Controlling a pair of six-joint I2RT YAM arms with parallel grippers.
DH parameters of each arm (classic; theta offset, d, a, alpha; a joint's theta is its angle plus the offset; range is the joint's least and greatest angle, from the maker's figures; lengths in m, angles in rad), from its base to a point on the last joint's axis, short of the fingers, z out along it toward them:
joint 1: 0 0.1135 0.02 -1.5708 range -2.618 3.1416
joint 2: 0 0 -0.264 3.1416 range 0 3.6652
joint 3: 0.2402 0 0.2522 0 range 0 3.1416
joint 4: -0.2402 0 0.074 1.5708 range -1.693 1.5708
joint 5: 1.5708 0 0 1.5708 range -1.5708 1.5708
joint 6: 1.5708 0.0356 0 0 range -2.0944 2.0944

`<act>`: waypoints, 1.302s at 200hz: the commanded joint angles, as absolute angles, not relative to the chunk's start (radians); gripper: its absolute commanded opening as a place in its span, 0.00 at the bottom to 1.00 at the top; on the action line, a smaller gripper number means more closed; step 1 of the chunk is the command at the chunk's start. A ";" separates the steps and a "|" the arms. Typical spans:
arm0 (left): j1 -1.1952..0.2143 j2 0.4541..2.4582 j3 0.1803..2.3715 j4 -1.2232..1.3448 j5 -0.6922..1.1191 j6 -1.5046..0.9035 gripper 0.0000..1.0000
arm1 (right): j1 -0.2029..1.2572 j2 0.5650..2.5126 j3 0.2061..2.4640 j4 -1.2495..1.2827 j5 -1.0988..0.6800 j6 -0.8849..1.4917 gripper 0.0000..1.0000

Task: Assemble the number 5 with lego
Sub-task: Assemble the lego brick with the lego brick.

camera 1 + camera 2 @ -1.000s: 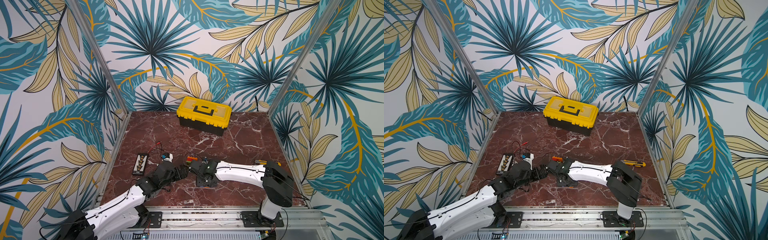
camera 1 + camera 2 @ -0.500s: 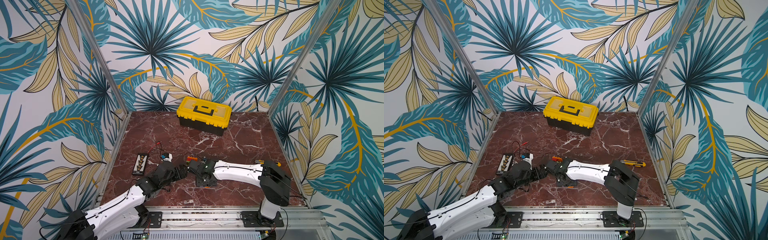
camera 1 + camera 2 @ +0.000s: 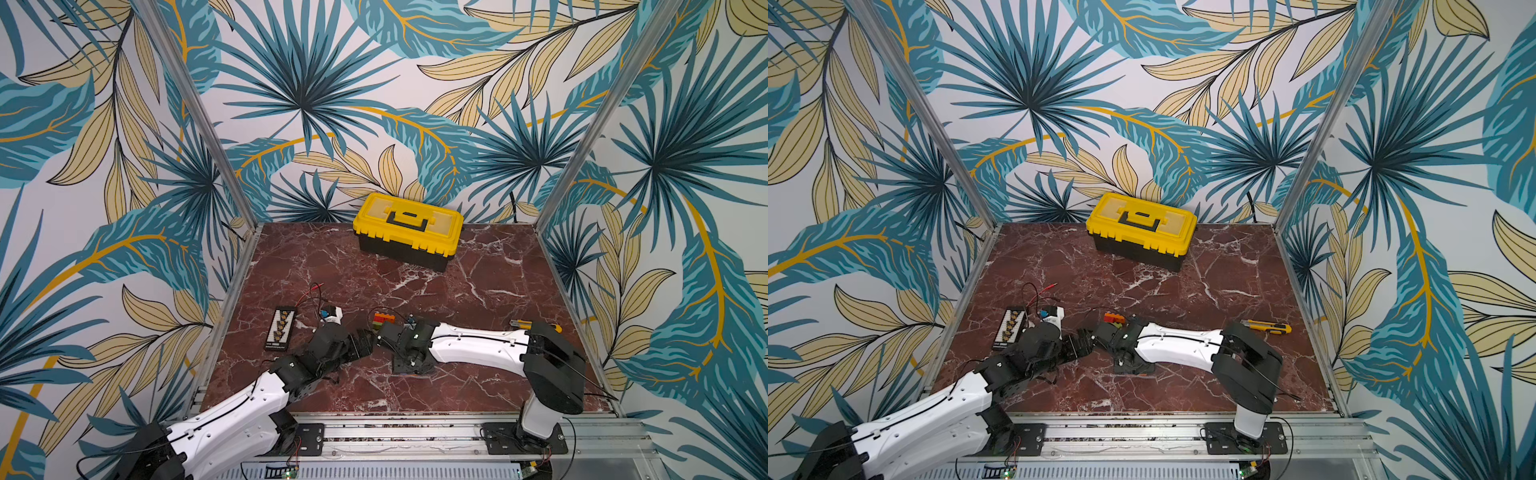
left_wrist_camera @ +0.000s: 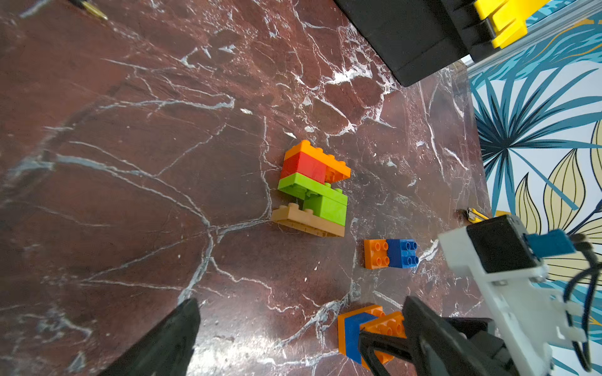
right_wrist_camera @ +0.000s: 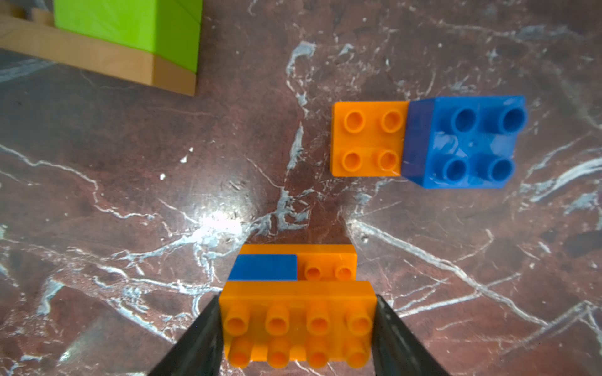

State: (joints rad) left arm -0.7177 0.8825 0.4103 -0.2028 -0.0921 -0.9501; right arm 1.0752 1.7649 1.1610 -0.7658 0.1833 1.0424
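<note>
Grippers are seen tip to tip at the near middle of the red marble table in both top views. A multicoloured stack of studded plastic bricks lies just beyond them, and the right gripper is low beside it.

Left wrist view: left fingers are spread wide, with nothing held. The stack is laid flat and judged to read already as a 5. An orange plate joined to a blue cube brick sits near it, apart.

Right wrist view: an orange eight-stud brick, capping a blue-and-orange piece, is pinched at its ends by the right gripper. Studs should be squared to the loose pair before pressing.
</note>
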 commanded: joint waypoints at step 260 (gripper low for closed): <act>-0.714 0.864 0.393 -0.216 -0.113 -0.938 1.00 | 1.074 1.847 1.165 -0.827 0.154 1.018 0.62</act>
